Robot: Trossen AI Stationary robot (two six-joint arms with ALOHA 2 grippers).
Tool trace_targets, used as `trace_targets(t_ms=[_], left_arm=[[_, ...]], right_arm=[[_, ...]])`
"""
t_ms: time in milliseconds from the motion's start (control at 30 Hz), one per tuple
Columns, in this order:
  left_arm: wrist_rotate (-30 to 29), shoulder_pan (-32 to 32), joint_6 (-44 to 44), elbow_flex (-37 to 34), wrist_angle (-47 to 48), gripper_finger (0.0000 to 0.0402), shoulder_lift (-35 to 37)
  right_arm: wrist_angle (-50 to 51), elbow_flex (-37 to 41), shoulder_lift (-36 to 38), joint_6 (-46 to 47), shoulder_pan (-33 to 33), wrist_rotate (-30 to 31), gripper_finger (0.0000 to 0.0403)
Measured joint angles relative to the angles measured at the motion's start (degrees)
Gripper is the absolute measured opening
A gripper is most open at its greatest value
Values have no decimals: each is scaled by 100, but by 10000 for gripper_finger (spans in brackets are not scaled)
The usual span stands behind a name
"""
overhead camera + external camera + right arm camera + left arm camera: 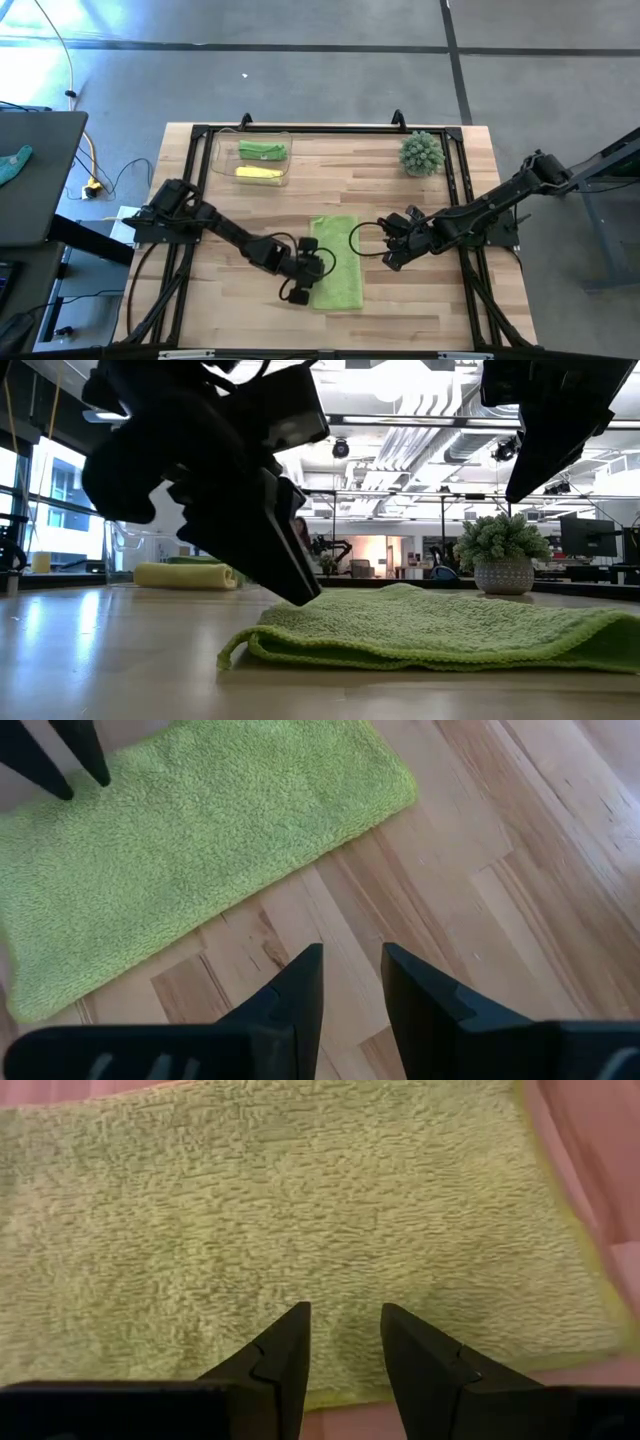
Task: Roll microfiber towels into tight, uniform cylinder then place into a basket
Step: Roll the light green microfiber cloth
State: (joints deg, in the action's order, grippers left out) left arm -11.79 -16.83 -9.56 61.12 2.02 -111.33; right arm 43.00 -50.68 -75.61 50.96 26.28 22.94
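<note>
While one green towel [336, 264] lies flat mid-table for rolling | left end effector [343, 1342] narrow, empty, over its near edge | right end effector [351, 982] narrow, empty, beside it | basket [222, 150] holds two rolls

One towel [337, 262] is laid flat near the tabletop's [420, 310] front edge, midway between left and right. Two rolled towels [261, 161] are held in the basket [216, 160] by the far-left corner; a plant [421, 153] is set toward the far-right corner

two dark arms, tapered black fingers [285, 1355]
</note>
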Motion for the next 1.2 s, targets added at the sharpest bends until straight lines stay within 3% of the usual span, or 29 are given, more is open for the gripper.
trace_targets(t_ms=[333,833,1033,1200], left_arm=[[-16,-267,-522,-1,313,115,7],[-40,-618,-1131,0,193,115,11],[-74,-849,-701,0,4,115,13],[-317,-1027,-54,2,-159,115,15]], right_arm=[[-107,0,0,0,-2,85,94],[-1754,0,-2,-2,-57,81,94],[-1768,0,-18,-2,-55,44,94],[-1933,2,-236,-192,104,-591,94]])
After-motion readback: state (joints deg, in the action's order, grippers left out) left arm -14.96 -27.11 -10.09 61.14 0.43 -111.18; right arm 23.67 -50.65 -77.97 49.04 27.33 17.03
